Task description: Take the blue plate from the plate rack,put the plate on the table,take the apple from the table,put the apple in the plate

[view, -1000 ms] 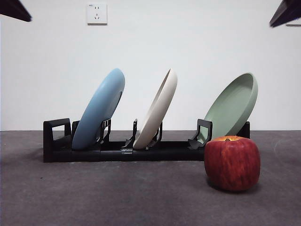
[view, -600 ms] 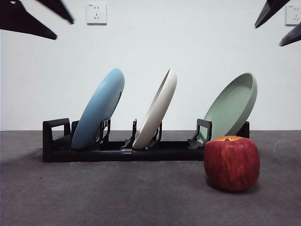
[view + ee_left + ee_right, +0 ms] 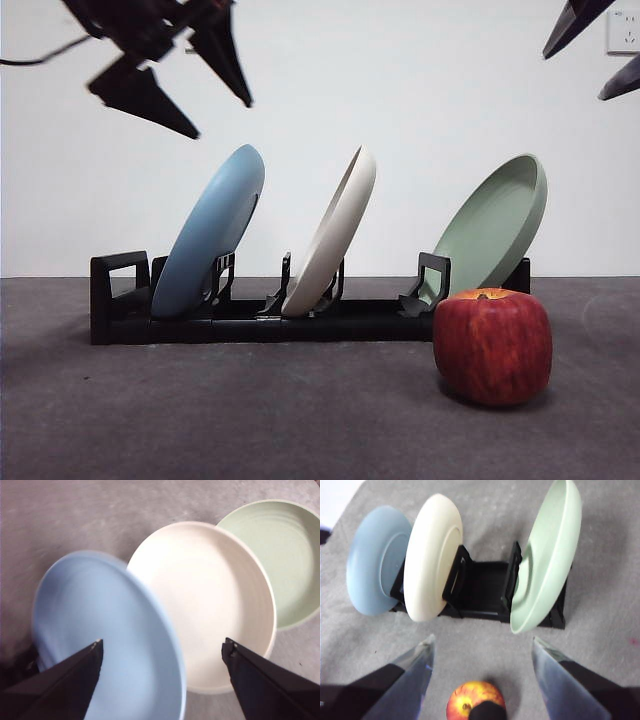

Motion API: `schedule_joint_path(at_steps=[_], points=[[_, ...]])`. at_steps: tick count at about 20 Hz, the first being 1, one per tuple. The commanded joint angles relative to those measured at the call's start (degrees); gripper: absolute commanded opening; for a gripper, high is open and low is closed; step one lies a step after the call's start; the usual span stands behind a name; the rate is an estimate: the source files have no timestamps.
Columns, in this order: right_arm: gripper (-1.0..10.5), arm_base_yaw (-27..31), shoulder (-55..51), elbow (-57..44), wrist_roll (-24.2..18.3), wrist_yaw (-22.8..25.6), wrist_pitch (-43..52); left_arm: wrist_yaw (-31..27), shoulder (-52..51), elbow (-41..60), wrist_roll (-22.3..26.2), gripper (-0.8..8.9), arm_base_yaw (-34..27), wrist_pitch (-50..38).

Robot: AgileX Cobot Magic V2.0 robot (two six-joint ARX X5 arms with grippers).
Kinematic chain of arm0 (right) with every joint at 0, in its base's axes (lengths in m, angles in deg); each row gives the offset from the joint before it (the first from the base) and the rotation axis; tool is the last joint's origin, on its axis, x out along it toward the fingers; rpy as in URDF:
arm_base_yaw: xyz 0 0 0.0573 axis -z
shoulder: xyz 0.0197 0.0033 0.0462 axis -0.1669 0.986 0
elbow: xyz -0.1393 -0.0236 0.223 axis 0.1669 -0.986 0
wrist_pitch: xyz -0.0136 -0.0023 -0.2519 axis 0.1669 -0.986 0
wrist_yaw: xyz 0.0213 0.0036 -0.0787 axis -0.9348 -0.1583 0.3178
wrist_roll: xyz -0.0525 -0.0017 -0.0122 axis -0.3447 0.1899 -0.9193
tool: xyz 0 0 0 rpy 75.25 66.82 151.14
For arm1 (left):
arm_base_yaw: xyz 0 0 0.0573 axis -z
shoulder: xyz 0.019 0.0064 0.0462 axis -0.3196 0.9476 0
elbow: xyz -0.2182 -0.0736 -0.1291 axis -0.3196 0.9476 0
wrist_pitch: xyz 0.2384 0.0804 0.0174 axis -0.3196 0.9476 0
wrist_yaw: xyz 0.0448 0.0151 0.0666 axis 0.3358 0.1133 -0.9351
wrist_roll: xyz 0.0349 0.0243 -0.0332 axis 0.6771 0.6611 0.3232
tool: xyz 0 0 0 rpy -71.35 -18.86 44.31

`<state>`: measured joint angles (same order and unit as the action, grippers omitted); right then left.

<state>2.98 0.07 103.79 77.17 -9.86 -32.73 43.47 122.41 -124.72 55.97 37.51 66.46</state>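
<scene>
The blue plate [image 3: 210, 235] leans in the left slot of the black plate rack [image 3: 115, 300] on the dark grey table [image 3: 250, 410]. The dark red apple [image 3: 492, 345] stands on the table in front of the rack's right end. My left gripper [image 3: 218, 115] is open, in the air just above the blue plate's top rim; the left wrist view shows its jaws [image 3: 162, 642] spread over the blue plate [image 3: 100, 630]. My right gripper [image 3: 575, 75] is open, high at the right; in the right wrist view [image 3: 482, 640] it hangs above the apple [image 3: 472, 702].
A cream-white plate [image 3: 335, 235] leans in the rack's middle slot and a pale green plate [image 3: 495, 225] in the right slot, just behind the apple. A white wall stands behind the rack.
My left gripper has come down and to the right, from the top left corner to just above the blue plate. The right gripper has hardly moved. Plates and apple have not moved.
</scene>
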Motion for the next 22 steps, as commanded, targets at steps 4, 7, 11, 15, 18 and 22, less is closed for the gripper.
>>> schedule_joint_path(at_steps=[4,7,11,15,18,22], points=[[3.2,0.04,-0.11,0.17,-0.02,-0.04,-0.94,-3.21,7.48,-1.62,0.85,3.98,2.21,-0.59],[3.2,0.04,-0.11,0.17,-0.02,0.0,-0.94,-4.59,8.46,-1.62,0.85,3.12,2.47,-0.72],[3.2,0.04,-0.11,0.17,-0.02,0.2,-1.01,-3.91,8.46,-1.75,1.18,0.23,2.51,-1.53],[3.2,0.04,-0.07,0.17,-0.02,0.37,-1.16,-3.43,7.58,-1.84,2.27,-0.09,2.58,-1.27],[3.2,0.04,-0.07,0.17,-0.02,0.37,-1.27,-1.77,5.22,-1.86,2.25,-0.09,2.73,-1.31],[3.2,0.04,-0.07,0.17,-0.09,0.35,-1.27,0.44,-0.42,-3.45,2.29,-0.09,2.99,0.85]])
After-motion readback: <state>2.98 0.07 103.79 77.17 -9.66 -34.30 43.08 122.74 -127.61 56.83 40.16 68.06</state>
